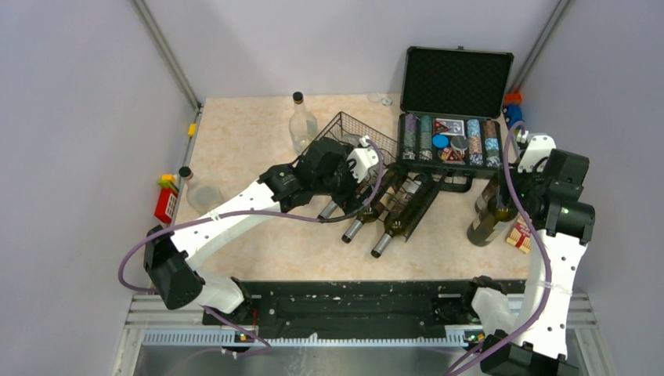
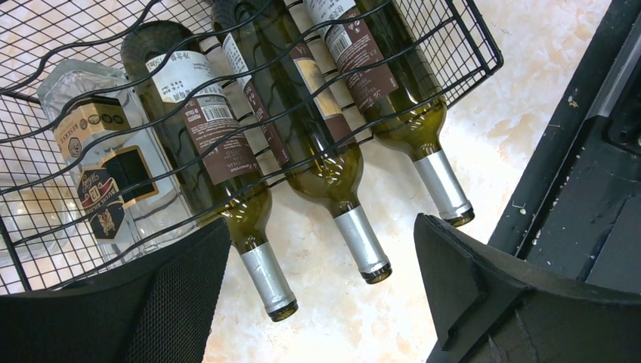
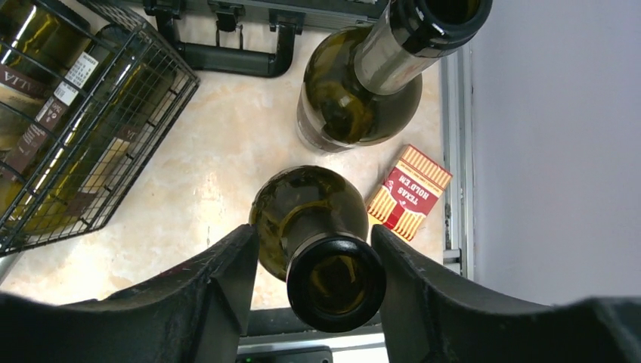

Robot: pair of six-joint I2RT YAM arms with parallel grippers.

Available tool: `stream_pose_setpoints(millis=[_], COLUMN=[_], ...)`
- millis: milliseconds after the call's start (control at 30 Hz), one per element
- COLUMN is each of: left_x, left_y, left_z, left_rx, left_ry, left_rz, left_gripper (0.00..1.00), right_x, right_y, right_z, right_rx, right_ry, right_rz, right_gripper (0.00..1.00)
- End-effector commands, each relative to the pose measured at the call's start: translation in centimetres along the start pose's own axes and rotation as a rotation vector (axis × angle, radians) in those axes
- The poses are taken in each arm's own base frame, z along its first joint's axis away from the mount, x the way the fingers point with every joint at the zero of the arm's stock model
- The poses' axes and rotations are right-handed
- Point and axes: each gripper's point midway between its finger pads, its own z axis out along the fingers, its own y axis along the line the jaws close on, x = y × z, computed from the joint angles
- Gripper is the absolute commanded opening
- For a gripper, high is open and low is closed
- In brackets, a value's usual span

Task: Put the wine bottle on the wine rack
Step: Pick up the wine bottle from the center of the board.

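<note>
Rack so far: the wine rack [image 1: 348, 127] sits mid-table with three green bottles [image 2: 317, 162] lying in its cradles, necks poking out toward the arms. A clear labelled bottle [image 2: 98, 174] lies at one side.
Bottle in play: the wine bottle [image 3: 332, 287] stands upright near the table's right edge, well apart from the rack. It's just beside a second upright bottle [image 3: 355, 91] and a red card box [image 3: 408, 198].
Right gripper: the right gripper [image 3: 314, 236] straddles that bottle's neck from above, fingers close on both sides. They're not clamped yet.
Left gripper: the left gripper [image 2: 323, 227] hangs over the racked necks, jaws spread wide, holding nothing.
Done: three green bottles racked, by my reading.
Left: this bottle needs lifting, tipping flat, carrying across and sliding into a free cradle.
</note>
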Motion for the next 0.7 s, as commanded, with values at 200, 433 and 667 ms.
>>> stream_pose_setpoints(millis=[200,433,667], left_x=[-1.8,-1.7,-2.1], left_y=[0.1,0.4,0.8], left_z=[-1.1,-1.5,-2.4], left_rx=[-0.01,-0.027,-0.045], left_ry=[-0.081,-0.077,-0.065], left_rz=[0.012,0.023,0.057], left_gripper=[0.95,0.95,0.95], right_x=[-1.6,-3.3,-4.7], right_y=[-1.0,-0.5,2.7], right_z=[0.1,-1.1,-4.0], right_rx=[0.043,-0.001,-0.189], right_ry=[-0.057,-0.098,-0.155], right_rz=[-0.007,-0.042,-0.175], right_gripper=[0.42,0.1,0.0])
